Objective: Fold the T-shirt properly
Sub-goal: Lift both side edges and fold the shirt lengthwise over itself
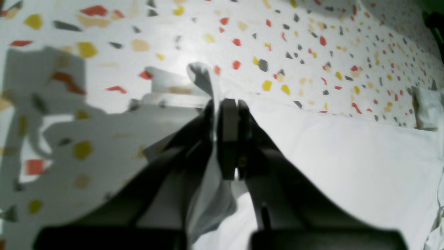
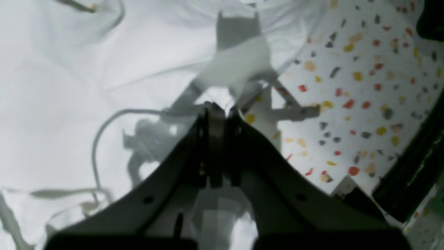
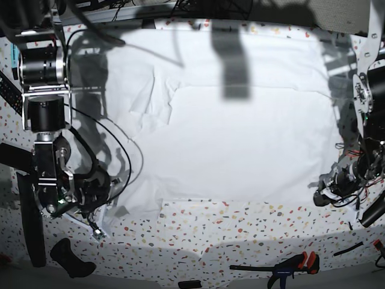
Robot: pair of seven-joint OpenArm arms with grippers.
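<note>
Left gripper (image 1: pixel 225 104) sits mid-frame in its wrist view, jaws pinched tight on a fold of white cloth. Right gripper (image 2: pixel 218 111) likewise, clamped on cloth. In the base view, both arms hang low at opposite edges.

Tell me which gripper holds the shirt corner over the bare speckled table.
The left gripper: its pinched bit of large white cloth T-shirt hangs over speckles; the right gripper faces mostly cloth.

Soft matt white cloth T-shirt (image 3: pixel 240 138) on smooth speckled tabletop (image 3: pixel 240 232)

Speckled tabletop (image 3: pixel 240 232), orange-handled clamp (image 3: pixel 295 265) near its front edge
</note>
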